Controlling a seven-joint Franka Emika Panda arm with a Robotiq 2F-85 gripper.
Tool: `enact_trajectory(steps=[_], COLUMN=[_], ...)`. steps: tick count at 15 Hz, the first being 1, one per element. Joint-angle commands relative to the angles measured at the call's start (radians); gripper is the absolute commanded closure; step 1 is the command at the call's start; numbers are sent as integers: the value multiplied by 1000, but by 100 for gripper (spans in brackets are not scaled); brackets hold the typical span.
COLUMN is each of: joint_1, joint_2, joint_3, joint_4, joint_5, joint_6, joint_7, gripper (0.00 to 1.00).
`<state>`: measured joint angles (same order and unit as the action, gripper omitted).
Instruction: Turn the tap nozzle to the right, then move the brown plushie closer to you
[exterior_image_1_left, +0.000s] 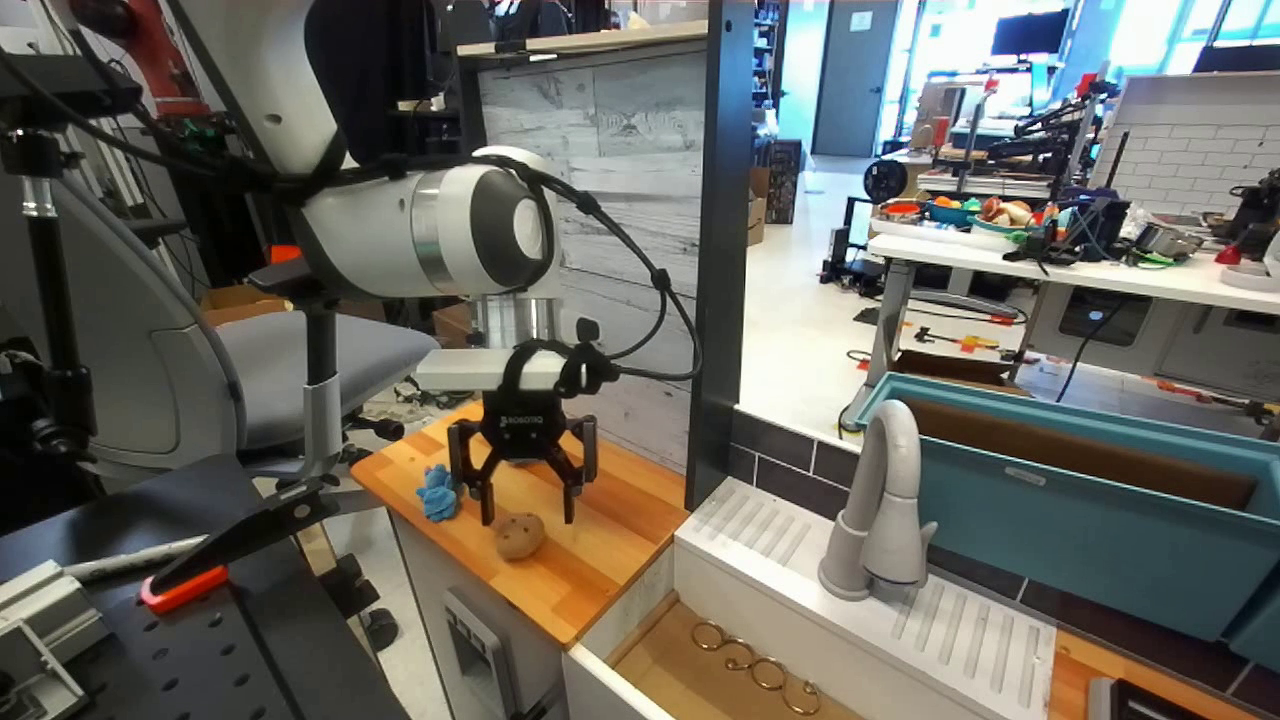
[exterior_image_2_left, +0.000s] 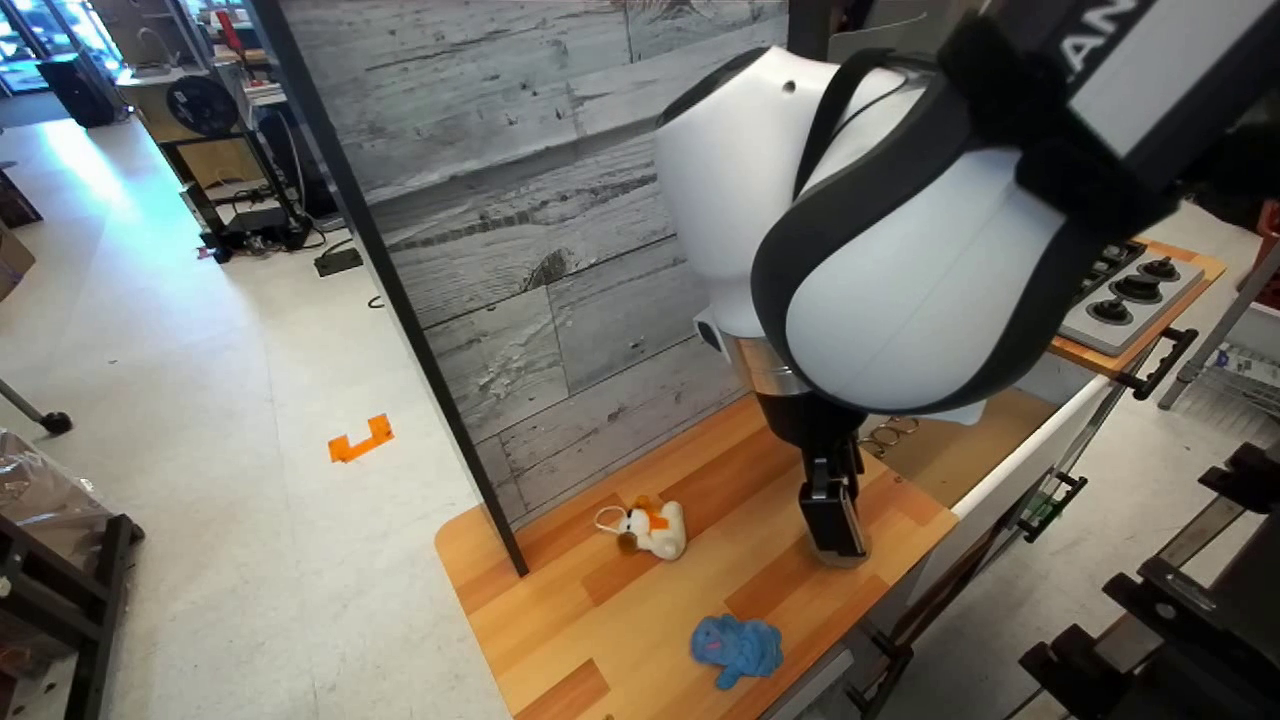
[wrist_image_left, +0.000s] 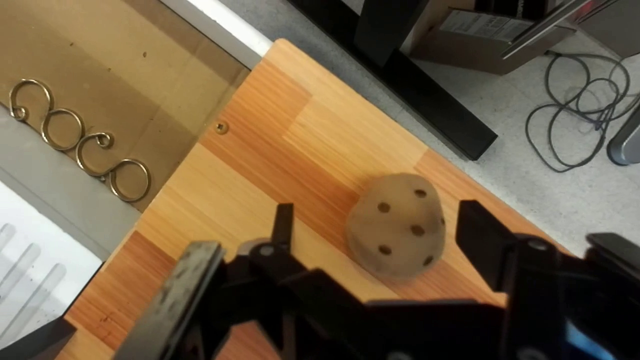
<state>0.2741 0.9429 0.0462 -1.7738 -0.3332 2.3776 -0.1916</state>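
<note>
While the pincer (exterior_image_1_left: 528, 513) gapes, the brown plushie (wrist_image_left: 400, 222) lies beneath (close, apparently).

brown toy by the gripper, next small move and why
Probably raise the gripper slightly away from the brown toy: its jaws are open and seem to hang over the toy, which shows between them in the wrist view, a gap on each side.

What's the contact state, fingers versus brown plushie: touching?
Apart. In the wrist view, wooden counter shows between the brown plushie and the fingers on both sides.
</note>
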Motion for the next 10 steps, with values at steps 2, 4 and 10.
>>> enact_trajectory(steps=[2,4,10], joint_1=[-6,-20,-81], joint_2=[-35,-78,-220], joint_3=[8,17,46], joint_4=[-18,-56,-185], joint_5=[-3,10,126], joint_6=[-5,6,154], joint_7=[29,34,148], gripper=[0,0,0])
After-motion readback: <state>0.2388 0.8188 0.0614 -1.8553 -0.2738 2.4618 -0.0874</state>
